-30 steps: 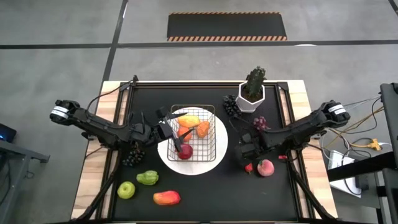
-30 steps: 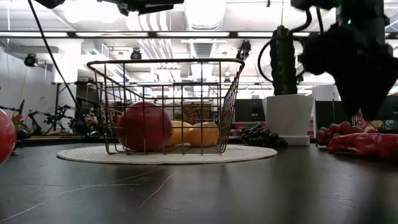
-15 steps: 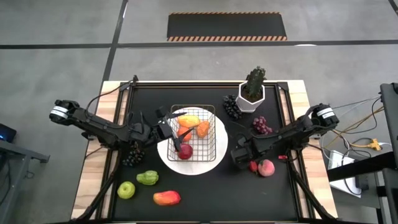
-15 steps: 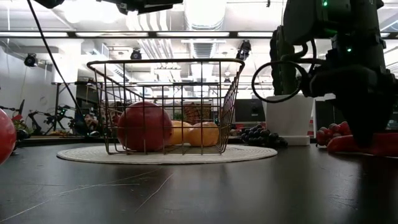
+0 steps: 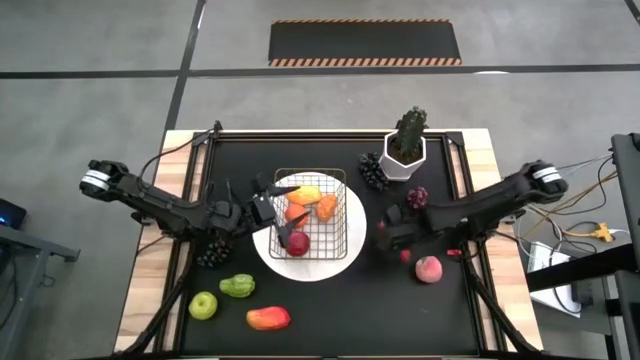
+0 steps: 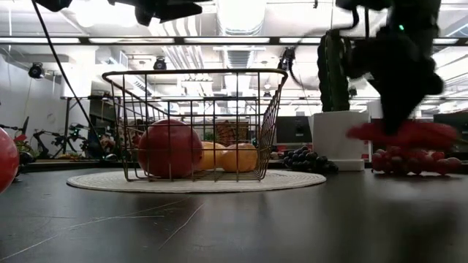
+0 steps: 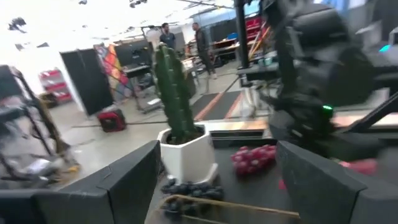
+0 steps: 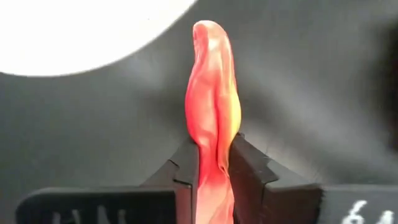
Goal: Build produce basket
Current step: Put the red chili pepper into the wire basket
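The wire basket (image 5: 340, 232) stands on a round white plate (image 5: 310, 268) and holds a red apple (image 5: 298, 243) and two orange fruits (image 5: 305, 195). My left gripper (image 5: 268, 207) hovers open and level at the basket's left rim, holding nothing; its fingers (image 7: 124, 180) frame the cactus pot. My right gripper (image 5: 392, 235), right of the plate, is shut on a red chili (image 6: 402, 135). A peach (image 5: 428, 269) lies on the table just beside it. My right gripper pinches the red chili partway along its length (image 8: 211, 158) between its two fingers (image 8: 186, 180). The fingers come from above, slanting steeply down, and lie across the chili. The chili hangs roughly level, lifted clear of the table.
A potted cactus (image 5: 405, 150) stands at the back, with dark grapes (image 5: 372, 172) and red grapes (image 5: 417, 197) beside it. At the front left lie another dark grape bunch (image 5: 210, 255), a green pepper (image 5: 237, 287), a green apple (image 5: 203, 305) and a mango (image 5: 268, 318).
My right gripper dipped to the chili lying on the table beside the peach, shut on it and rose, moving slightly toward the far edge. The chili now hangs clear of the table. The peach stayed put.
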Action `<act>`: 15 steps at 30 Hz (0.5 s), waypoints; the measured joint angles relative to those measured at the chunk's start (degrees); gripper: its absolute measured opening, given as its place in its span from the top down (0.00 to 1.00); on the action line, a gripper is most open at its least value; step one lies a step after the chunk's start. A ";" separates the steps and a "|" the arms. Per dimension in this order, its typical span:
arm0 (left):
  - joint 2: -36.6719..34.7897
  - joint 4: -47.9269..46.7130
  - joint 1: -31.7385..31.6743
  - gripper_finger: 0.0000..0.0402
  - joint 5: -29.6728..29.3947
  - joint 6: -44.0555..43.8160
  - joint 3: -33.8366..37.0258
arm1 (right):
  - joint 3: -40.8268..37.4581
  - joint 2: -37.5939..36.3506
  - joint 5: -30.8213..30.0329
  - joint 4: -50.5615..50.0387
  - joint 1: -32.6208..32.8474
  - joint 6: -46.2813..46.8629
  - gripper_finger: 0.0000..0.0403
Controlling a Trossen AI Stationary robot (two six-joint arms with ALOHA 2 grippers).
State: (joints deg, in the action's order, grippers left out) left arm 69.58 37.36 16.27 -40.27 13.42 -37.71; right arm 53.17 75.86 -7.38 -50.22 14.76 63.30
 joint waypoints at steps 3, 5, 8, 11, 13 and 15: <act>0.27 0.28 0.29 0.25 2.73 -3.82 0.27 | -0.02 -5.99 -10.51 3.60 -1.32 -5.99 0.85; 0.78 1.89 0.62 0.25 3.78 -5.14 0.51 | -0.02 -9.65 -18.08 9.42 -1.48 -13.06 0.85; 1.54 4.67 0.99 0.25 3.80 -5.63 0.56 | -0.89 -13.35 -24.52 24.29 -1.40 -27.73 0.85; 1.65 5.95 1.25 0.25 3.82 -5.71 0.51 | -4.25 -14.47 -23.08 45.75 -1.42 -42.36 0.85; 1.63 6.25 1.34 0.25 3.81 -5.74 0.21 | -7.38 -13.23 -19.72 60.35 -1.54 -49.42 0.85; 1.60 7.03 1.38 0.25 3.80 -5.67 0.18 | -9.79 -10.57 -15.23 71.60 -1.79 -52.89 0.85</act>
State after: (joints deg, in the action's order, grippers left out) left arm 71.18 44.40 17.65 -36.46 7.75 -37.52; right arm 43.38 65.29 -22.60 21.37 12.97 10.41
